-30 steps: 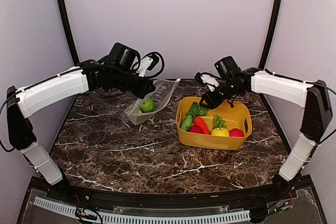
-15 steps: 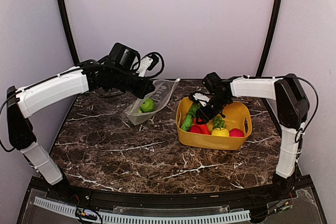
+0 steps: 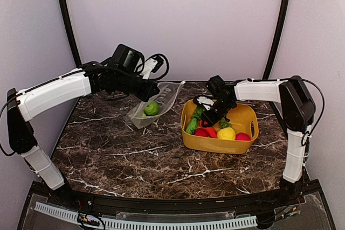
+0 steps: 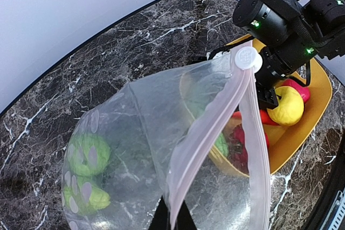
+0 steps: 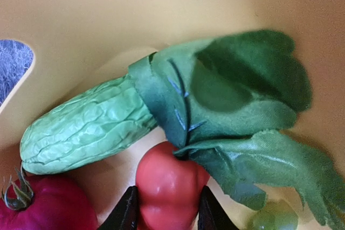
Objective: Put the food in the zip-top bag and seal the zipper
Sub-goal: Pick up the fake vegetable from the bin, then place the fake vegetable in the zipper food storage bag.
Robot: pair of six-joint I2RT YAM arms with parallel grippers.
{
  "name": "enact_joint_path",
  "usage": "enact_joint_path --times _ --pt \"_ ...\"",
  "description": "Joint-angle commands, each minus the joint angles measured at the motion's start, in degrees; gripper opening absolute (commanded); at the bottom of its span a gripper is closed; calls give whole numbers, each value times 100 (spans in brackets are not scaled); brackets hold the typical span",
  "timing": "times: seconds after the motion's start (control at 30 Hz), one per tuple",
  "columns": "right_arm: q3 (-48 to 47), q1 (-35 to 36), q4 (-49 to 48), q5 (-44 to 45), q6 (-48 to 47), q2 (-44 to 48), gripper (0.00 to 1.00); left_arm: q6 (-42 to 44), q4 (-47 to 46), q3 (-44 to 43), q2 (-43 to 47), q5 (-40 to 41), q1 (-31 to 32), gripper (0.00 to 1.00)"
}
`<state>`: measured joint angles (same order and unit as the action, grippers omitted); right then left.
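Observation:
My left gripper (image 4: 173, 216) is shut on the pinkish zipper (image 4: 215, 117) strip and holds the clear dotted zip-top bag (image 3: 157, 100) with its mouth open toward the basket. The white slider tab (image 4: 246, 57) sits at the strip's far end. A green food piece (image 3: 151, 108) lies inside the bag. My right gripper (image 5: 166, 208) is down in the yellow basket (image 3: 242, 145). Its jaws press both sides of the orange-red carrot (image 5: 167, 187), whose cloth leaves (image 5: 237, 95) spread ahead. Next to it lie the green cucumber (image 5: 86, 133) and a dark red ball (image 5: 43, 208).
The basket also holds a yellow apple (image 3: 226, 133), another red ball (image 3: 243, 137) and green grapes (image 5: 275, 216). It stands right of the bag on the dark marble table (image 3: 135, 154). Black frame posts and pale walls close the back and sides.
My right gripper moved from the basket's back rim down among the food, widened, then closed round the carrot. The left arm and the bag have not moved.

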<state>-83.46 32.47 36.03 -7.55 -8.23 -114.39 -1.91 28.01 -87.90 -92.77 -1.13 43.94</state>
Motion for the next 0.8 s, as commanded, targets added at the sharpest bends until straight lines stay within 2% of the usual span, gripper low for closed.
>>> enact_joint_path --times 0.0,0.17,0.43,0.6,0.77 --pt "222 1 -143 -171 -149 858 20 -92 179 -177 -90 -68 23 1" --pt "408 -12 -393 -882 -369 1942 18 -292 414 -679 -338 -79 22 1" --pt "397 -21 -933 -1729 -638 2866 18 -731 991 -1441 -608 -37 26 1" --pt "-347 -21 -1028 -2599 -396 2901 18 -1007 1006 -1582 -591 -63 26 1" --pt "-1092 -22 -1619 -3480 377 2734 18 -1396 975 -1668 -576 -170 21 1"
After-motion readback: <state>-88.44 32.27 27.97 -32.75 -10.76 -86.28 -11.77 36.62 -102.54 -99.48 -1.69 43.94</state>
